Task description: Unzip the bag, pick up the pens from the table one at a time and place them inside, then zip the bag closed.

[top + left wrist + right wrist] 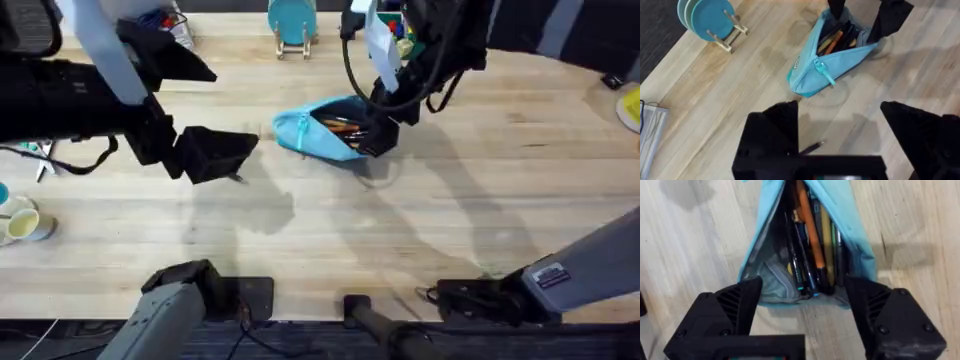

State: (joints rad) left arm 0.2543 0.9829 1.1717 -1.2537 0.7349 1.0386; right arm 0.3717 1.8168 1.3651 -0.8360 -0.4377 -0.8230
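Left tool open; pen half hidden.

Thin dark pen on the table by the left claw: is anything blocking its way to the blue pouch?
Nothing visible. Bare light wood table lies between the thin dark pen and the unzipped turquoise fabric pouch. The right gripper sits at the pouch's far end.

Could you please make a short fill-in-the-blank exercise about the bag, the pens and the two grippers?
1. The bag lies on the table with its zipper ____.
2. Several pens lie ____ the bag.
3. One pen lies on the table under the ____ gripper.
4. The right gripper has its fingers ____.

Missing words: open; inside; left; open
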